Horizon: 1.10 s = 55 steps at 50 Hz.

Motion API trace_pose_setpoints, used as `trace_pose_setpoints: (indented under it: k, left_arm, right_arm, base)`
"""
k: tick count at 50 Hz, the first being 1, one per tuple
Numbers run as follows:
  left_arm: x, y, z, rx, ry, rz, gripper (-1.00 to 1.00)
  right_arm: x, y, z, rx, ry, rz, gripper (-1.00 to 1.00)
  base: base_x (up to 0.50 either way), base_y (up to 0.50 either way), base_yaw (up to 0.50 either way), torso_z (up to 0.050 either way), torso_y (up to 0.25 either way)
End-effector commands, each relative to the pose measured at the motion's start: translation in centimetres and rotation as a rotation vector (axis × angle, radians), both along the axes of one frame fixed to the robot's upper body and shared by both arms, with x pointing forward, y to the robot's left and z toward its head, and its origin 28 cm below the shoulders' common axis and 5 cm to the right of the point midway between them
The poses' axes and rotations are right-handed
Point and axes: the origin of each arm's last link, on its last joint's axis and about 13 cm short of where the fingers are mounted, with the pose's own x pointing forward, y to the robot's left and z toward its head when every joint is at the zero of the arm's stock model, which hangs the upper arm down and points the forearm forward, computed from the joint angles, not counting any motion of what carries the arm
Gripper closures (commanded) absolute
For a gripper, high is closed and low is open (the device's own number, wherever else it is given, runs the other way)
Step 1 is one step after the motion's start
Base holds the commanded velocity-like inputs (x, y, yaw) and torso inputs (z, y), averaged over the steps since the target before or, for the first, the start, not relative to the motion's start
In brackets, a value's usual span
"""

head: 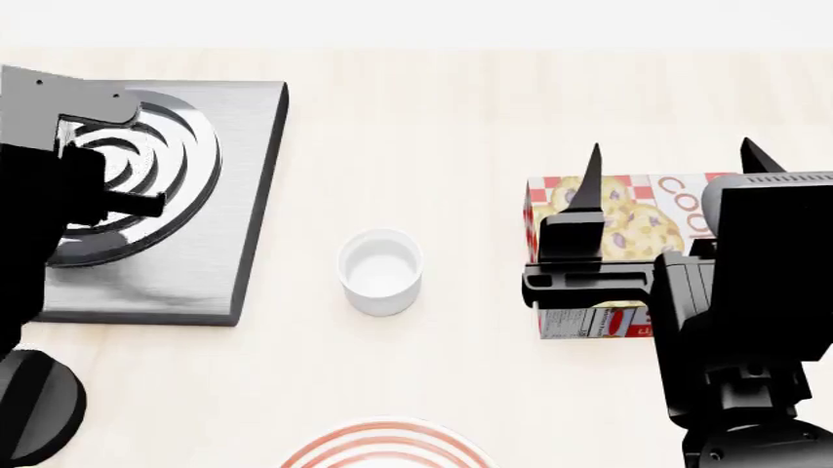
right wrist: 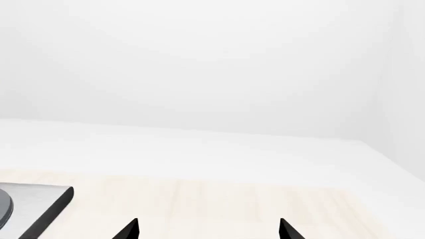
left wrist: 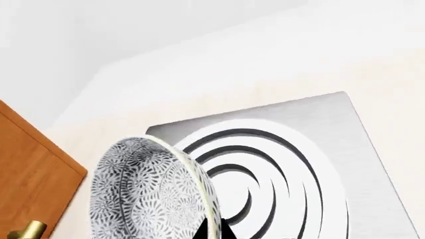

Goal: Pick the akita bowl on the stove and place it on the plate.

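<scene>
Bright, even, sharp; soft shadows

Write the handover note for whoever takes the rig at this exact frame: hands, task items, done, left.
Left hand: over the stove, with the akita bowl tilted on edge right at its fingertips. It looks gripped by the rim, but the closure is mostly out of frame, so verify the hold.
Right hand: open, empty, above the cookie box.
The plate shows only as its far rim at the near table edge, bare there. A white cup stands between stove and plate.
Done: bowl reached and tipped up.
Left: carry it past the cup, set it on the plate, release.
</scene>
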Motion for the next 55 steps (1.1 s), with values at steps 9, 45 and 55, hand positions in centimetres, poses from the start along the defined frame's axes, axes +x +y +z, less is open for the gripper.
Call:
trace_pose_setpoints:
  k: [9,45,55]
  left_arm:
    - [-2.5,-3.7,9.8,0.022,-0.429,-0.197,1.00]
    - [-10.7,-5.4,8.9,0.671,-0.299,-0.841,1.00]
    - [-11.5,-5.5,8.8,0.703,-0.277,-0.889,1.00]
  right_arm:
    - [0.0,0.0,0.0,-0.002,0.001,0.001,-1.00]
    - [-0.1,0.0,0.1,-0.005,-0.002,0.002,-1.00]
    - [-0.1,0.0,0.1,-0.005,-0.002,0.003,-1.00]
  base:
    - [0.00,0.00,0.00,0.000,0.000]
    - [0.00,0.00,0.00,0.000,0.000]
    - [0.00,0.00,0.00,0.000,0.000]
